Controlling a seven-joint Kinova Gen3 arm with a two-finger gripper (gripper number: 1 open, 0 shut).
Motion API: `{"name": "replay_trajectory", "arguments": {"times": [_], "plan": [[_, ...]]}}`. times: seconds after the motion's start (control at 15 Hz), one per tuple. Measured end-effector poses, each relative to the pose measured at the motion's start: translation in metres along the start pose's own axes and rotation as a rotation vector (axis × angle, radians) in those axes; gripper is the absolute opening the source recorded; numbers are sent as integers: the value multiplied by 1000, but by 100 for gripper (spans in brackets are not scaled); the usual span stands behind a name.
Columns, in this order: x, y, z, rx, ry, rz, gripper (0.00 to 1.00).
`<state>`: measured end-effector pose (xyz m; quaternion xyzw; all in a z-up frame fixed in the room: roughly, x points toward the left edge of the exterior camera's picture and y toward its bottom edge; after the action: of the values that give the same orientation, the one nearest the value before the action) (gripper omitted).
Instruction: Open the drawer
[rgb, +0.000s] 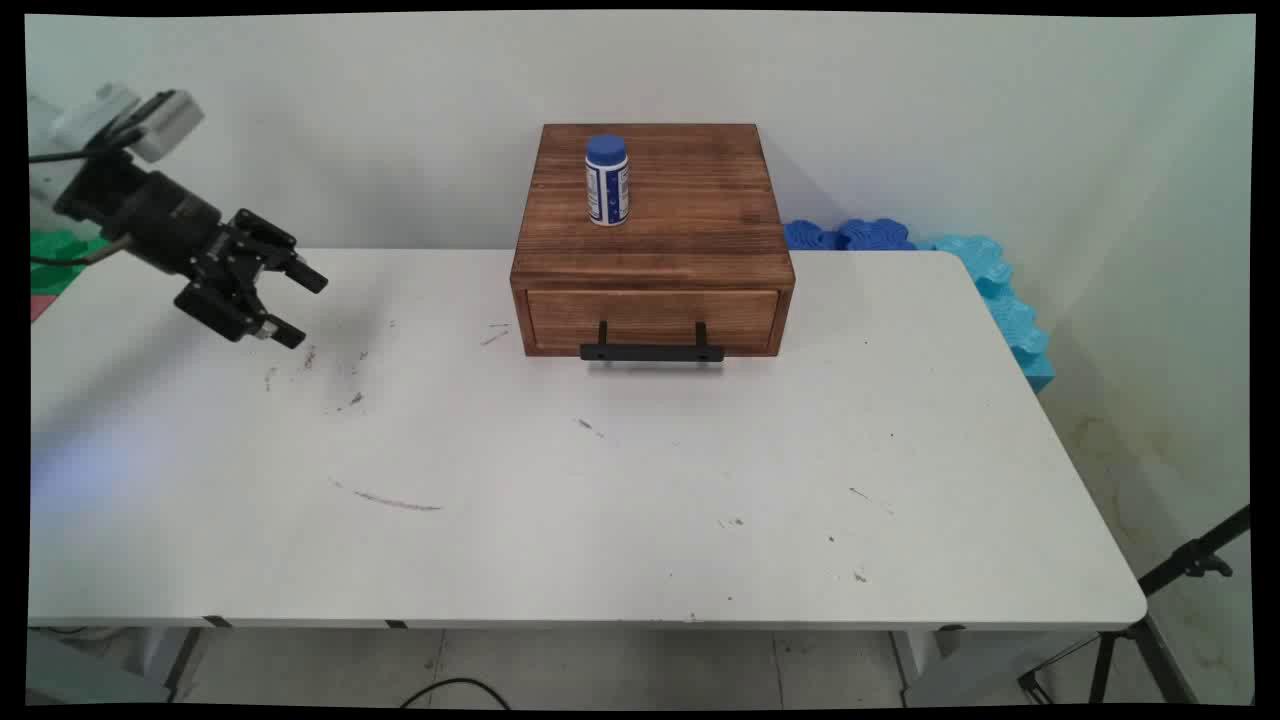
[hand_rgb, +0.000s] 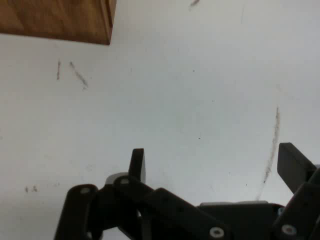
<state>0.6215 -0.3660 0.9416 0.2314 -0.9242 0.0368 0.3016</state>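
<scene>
White table (rgb: 600, 520) top, scuffed with dark marks across the near and middle part, nothing standing on that stretch. Gripper (rgb: 297, 305) hangs over the table's left side, above the surface, tilted down toward the right. Its two black fingers (hand_rgb: 137, 162) stand wide apart and hold nothing; the hand view shows only bare tabletop between them. It touches nothing, and the scuff marks lie nearest below it.

Further back, mid-table, a brown wooden box (rgb: 652, 240) with one drawer (rgb: 652, 320) in front. The drawer looks closed and carries a black bar handle (rgb: 652, 351) low on its face. The box's corner (hand_rgb: 65, 20) shows at the hand view's top left, well apart from the fingers.

On the box lid stands a small white bottle (rgb: 607, 180) with a blue cap, upright, left of centre.

Judgement: any approach from here should keep the fingers clear of the tabletop and come at the box level.

Behind the table's right end, blue foam pieces (rgb: 960, 270) by the wall.
</scene>
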Motion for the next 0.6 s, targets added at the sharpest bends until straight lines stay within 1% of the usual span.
{"name": "replay_trajectory", "arguments": {"times": [0.13,0.27,0.33,0.47,0.6], "plan": [[23,0,3,7,-39,-8,100],[56,0,7,17,-64,-10,100],[71,0,10,23,-70,-7,100],[112,3,18,39,-79,1,100],[147,8,29,52,-86,3,100]]}}
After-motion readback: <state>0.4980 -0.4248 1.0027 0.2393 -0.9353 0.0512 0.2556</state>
